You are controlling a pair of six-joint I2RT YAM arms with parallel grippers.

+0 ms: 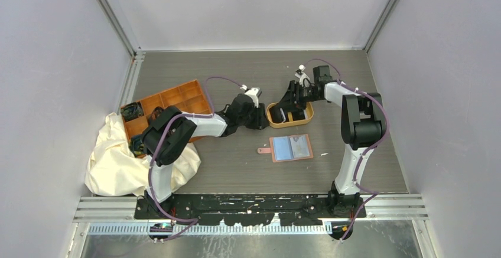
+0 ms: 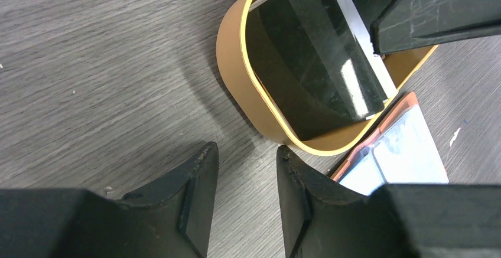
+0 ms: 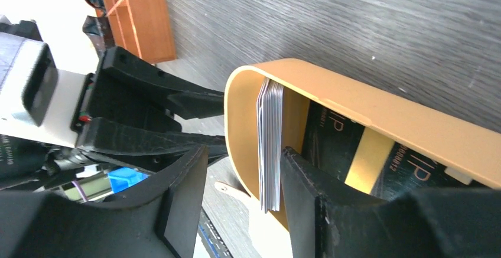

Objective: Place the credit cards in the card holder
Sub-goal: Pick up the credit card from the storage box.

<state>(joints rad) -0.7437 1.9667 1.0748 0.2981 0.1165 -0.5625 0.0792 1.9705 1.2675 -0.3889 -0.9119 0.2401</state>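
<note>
Right gripper: part open, empty, straddling tray wall and upright cards | left gripper: open, empty, tray's 9 o'clock | wallet: open, tray's 6 o'clock | clear the wall; you pinch cards only.

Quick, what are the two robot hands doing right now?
Left gripper: open, holding nothing.
Right gripper: open, straddling the credit cards and one end of the tray.

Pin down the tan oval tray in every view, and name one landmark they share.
Top external: tray mid-table, just beyond the card holder.
Left wrist: upper right, ahead of the left claw.
Right wrist: centre to right edge, right claw straddling its end wall.
Shared landmark: the left claw, at the tray's end in every view.
</note>
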